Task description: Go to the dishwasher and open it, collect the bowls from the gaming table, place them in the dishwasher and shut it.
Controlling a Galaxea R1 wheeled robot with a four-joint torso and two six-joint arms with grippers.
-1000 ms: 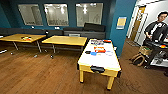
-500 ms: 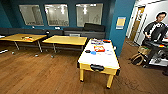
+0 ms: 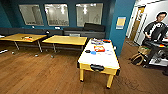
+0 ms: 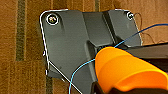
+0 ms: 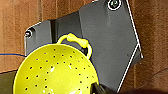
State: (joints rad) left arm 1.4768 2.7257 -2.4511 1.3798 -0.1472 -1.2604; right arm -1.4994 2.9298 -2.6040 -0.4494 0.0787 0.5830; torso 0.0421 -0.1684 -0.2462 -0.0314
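Observation:
The gaming table [image 3: 101,59], white-topped with a yellow edge, stands ahead in the head view, a little right of centre. On it lie a black bowl [image 3: 87,51], a blue bowl [image 3: 93,52] and colourful board-game boxes [image 3: 99,48]. In the right wrist view a lime-yellow perforated bowl [image 5: 55,72] with a loop handle hangs above the wooden floor, my right gripper [image 5: 98,88] shut on its rim. In the left wrist view an orange bowl [image 4: 125,67] hangs likewise above the floor, held at my left gripper [image 4: 100,87]. The dishwasher is out of view.
Two yellow-orange tables [image 3: 66,40] [image 3: 21,37] stand to the left in front of a dark bench [image 3: 82,32] along the blue wall. A person [image 3: 156,27] with a control rig stands at the right by a doorway. A bag [image 3: 137,58] lies on the floor there.
The head view has stayed about as far from the gaming table. Nothing on the table has moved.

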